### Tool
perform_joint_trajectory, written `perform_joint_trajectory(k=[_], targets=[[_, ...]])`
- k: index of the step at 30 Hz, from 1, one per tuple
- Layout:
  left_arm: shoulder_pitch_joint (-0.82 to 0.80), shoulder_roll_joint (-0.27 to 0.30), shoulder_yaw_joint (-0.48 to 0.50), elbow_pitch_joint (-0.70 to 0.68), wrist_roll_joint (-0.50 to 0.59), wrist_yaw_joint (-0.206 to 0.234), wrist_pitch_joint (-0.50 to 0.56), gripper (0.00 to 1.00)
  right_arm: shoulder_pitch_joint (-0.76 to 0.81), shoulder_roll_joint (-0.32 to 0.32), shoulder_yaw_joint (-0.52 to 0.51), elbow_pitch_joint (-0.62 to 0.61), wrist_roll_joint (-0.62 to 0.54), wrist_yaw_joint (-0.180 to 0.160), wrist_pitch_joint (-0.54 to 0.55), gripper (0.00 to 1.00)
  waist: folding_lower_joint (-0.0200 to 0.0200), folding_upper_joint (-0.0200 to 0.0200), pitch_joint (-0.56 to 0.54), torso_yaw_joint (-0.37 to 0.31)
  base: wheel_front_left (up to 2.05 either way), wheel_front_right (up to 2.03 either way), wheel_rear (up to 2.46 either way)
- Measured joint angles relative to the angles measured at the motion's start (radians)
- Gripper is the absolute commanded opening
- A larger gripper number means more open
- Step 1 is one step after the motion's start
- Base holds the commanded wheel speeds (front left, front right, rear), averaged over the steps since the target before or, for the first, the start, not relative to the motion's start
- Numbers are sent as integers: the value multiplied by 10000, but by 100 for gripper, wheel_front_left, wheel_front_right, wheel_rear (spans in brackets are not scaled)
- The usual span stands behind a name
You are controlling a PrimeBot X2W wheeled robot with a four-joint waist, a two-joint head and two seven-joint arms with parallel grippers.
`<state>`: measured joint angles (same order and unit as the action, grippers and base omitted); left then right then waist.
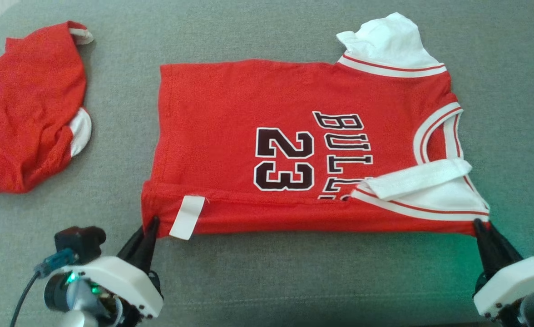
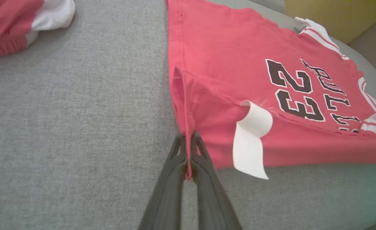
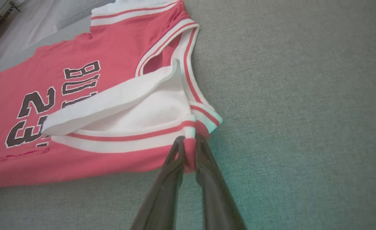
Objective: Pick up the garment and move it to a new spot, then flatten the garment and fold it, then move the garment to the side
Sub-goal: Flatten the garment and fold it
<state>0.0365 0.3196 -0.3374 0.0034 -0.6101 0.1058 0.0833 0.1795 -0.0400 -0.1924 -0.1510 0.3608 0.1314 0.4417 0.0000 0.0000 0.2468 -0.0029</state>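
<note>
Red jersey (image 1: 230, 113), printed with a black 23 and lettering, lies spread on the grey upholstered surface (image 1: 267, 277), reaching away from both grippers. Its near edge is turned up in a narrow band. The left gripper (image 1: 151, 225) is clamped on the hem-end corner of that band. In the left wrist view its two dark fingers are pressed together at the left gripper (image 2: 187, 138), with a sliver of red cloth pinched between them and the corner lifted slightly off the surface. Just to the right of those fingers a white label (image 2: 250, 142) hangs from the seam, curling over the folded edge.

The right gripper (image 1: 478, 225) is closed on the shoulder-end corner. In the right wrist view the right gripper (image 3: 189, 140) holds red cloth beside the striped trim. Just beyond and left of it a white sleeve (image 3: 111, 102) lies folded across the jersey front. Well out to the left of the left gripper, apart from the jersey, sits a crumpled red garment (image 1: 26, 113) with white trim.
</note>
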Motion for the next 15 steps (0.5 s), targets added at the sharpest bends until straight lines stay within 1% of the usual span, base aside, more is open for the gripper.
perform_joint_trajectory(k=[1, 3, 6, 10, 15], targets=[[-1, 2, -8, 13, 0, 0, 0, 100, 0, 0, 8, -10, 2, 0, -19, 100, 0, 0, -20, -20, 0, 0, 0], [-2, 4, -13, 36, 8, 23, -17, 100, -15, 0, 54, -21, -12, 0, -167, 100, 0, 0, -58, -55, 0, 0, 0], [-19, -15, -15, 17, 134, 140, -251, 100, -85, 2, 207, -69, -33, 0, -706, 100, 0, 0, -134, -86, 0, 0, 0], [-146, -56, -15, -96, 606, 420, -803, 100, -571, -2, 330, -385, -698, 0, -2010, 100, 0, 0, -235, -112, 0, 0, 0], [-805, -54, 17, -374, 1392, 731, -1593, 100, -1288, -90, 704, -721, -1463, 0, -3035, 100, 0, 0, -347, -99, 0, 0, 0]])
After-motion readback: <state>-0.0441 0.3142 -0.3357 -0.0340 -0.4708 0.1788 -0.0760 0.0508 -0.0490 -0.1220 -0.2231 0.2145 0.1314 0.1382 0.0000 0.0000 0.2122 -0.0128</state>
